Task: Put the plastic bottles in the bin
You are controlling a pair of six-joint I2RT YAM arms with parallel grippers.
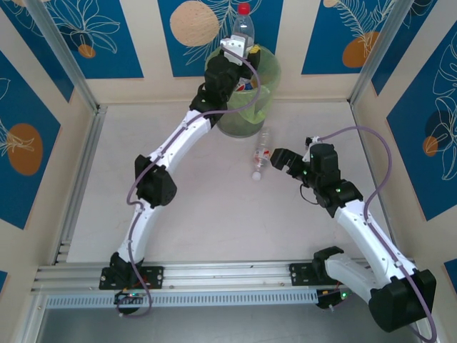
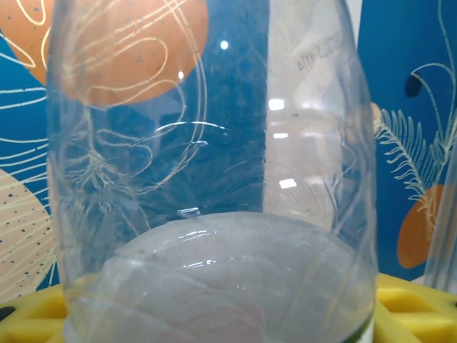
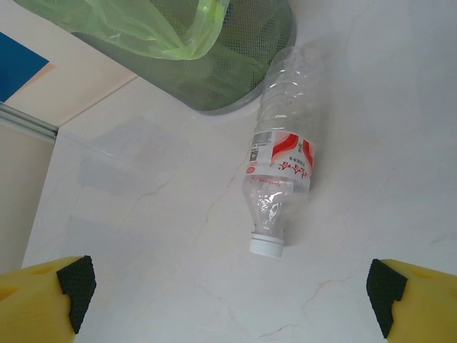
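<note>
My left gripper (image 1: pixel 238 50) hangs over the bin (image 1: pixel 270 71), a round grey mesh basket lined with a light-green bag. It is shut on a clear plastic bottle (image 1: pixel 243 27) with a red cap, held upright. In the left wrist view that bottle (image 2: pixel 214 179) sits between my yellow fingers (image 2: pixel 410 304). A second bottle (image 1: pixel 262 156) with a red-and-white label and a white cap lies on the table just in front of the bin. My right gripper (image 1: pixel 283 158) stands open beside it. In the right wrist view this bottle (image 3: pixel 280 161) lies ahead of the open gripper (image 3: pixel 228 304), cap pointing toward it.
The bin's mesh wall (image 3: pixel 239 71) and green bag (image 3: pixel 143 28) stand just behind the lying bottle. Blue patterned walls close in the white table (image 1: pixel 200 207) at the back and sides. An aluminium rail (image 1: pixel 214 275) runs along the near edge.
</note>
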